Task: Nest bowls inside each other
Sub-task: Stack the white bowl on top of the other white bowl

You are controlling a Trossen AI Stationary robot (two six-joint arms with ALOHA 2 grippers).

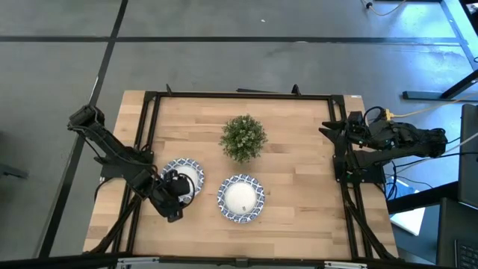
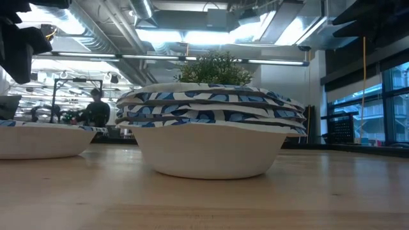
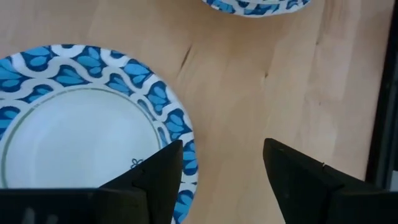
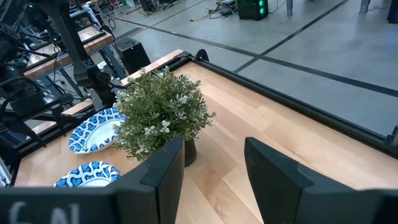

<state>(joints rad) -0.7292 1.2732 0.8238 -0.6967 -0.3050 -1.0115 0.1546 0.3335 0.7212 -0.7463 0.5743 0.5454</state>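
A stack of several blue-rimmed bowls (image 1: 240, 199) stands on its base near the table's middle front and fills the low view (image 2: 211, 131). One single bowl (image 1: 184, 175) rests on the table to its left (image 3: 74, 134) (image 2: 35, 137). My left gripper (image 1: 175, 197) (image 3: 222, 158) is open and hovers over that bowl's near right rim. One finger is above the rim and the other is above bare wood. In the low view it shows as a dark shape at top left, clear of the bowl. My right gripper (image 4: 214, 158) waits open at the table's right edge.
The small potted plant (image 1: 243, 137) (image 4: 160, 115) stands behind the bowls toward the far edge. A black frame (image 1: 239, 96) runs around the tabletop. Bare wood lies between the stack and the right arm (image 1: 373, 146).
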